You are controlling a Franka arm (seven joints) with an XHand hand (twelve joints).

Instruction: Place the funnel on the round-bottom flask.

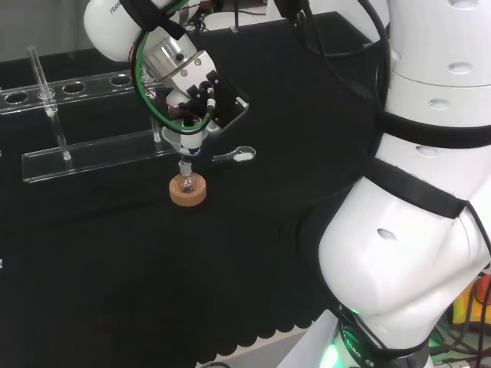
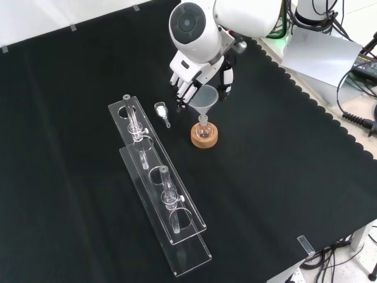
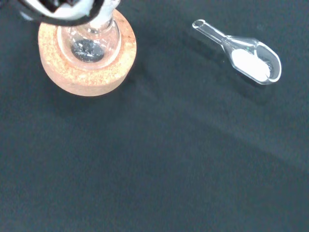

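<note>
A small clear round-bottom flask (image 2: 204,128) sits upright in a cork ring (image 2: 204,139) near the middle of the cloth. The clear funnel (image 2: 204,97) stands right above it, with its stem down at the flask's neck. My hand (image 2: 197,76) reaches down from the front view's top, fingers (image 2: 182,92) on one side of the funnel's cone and thumb on the other, curled round it. The head view has the hand (image 1: 192,88) over the flask (image 1: 186,182) and cork ring (image 1: 189,195). The wrist view looks down on the flask (image 3: 89,44) in the ring (image 3: 84,72).
A clear scoop (image 2: 161,110) with white powder lies on the cloth just left of the flask in the front view; it is also in the wrist view (image 3: 248,58). A long clear tube rack (image 2: 162,188) with two tubes stands farther left and nearer.
</note>
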